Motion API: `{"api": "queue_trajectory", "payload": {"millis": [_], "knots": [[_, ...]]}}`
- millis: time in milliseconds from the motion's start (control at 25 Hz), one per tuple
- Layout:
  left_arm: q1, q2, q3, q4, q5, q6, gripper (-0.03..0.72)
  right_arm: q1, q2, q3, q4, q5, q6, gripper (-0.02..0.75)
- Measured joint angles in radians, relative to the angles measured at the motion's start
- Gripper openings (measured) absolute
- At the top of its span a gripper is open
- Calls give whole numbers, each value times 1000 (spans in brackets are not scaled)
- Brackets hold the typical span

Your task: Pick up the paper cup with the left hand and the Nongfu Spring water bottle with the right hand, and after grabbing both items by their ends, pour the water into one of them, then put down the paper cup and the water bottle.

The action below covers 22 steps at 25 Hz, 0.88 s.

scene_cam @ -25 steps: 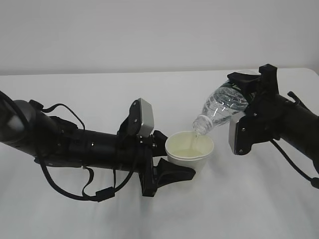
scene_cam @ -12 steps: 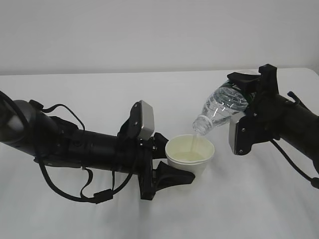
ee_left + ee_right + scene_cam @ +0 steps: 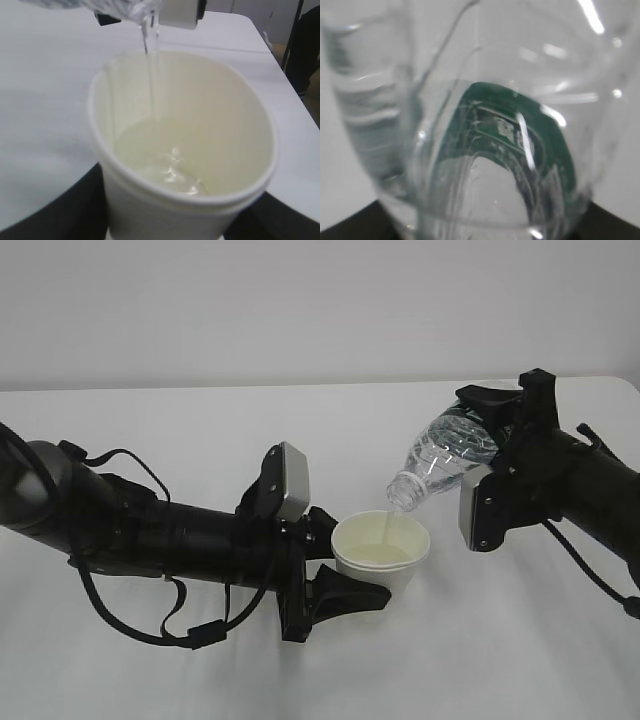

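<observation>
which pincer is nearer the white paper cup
Left. The left pincer is clamped around the small white tapered paper cup, touching it. The right pincer sits up and to the right, apart, holding the clear ribbed plastic bottle.

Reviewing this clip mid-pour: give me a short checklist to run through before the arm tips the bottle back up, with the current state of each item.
1. Bottle mouth is over the cup opening: ok, the neck points down at the rim's far side.
2. Water stream lands inside the cup: ok, the left wrist view shows it falling into the pooled water.
3. Left gripper holds the cup: ok, fingers flank it and it sits roughly upright.
4. Right gripper holds the bottle: ok, clamped at its base end.
5. Cup has room left: ok, water is still well below the rim.
6. Spill on the table: cannot tell, none visible in the exterior view, though the arms hide part of it.
</observation>
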Motion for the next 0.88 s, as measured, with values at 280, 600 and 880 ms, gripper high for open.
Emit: {"api": "queue_trajectory", "payload": {"millis": [280, 600, 880], "knots": [[0, 0, 0, 3, 7, 0, 435, 0, 0, 0, -2, -2, -9, 396], [0, 0, 0, 8, 12, 0, 435, 0, 0, 0, -7, -5, -11, 396], [0, 0, 0, 15, 15, 0, 435, 0, 0, 0, -8, -5, -12, 396]]}}
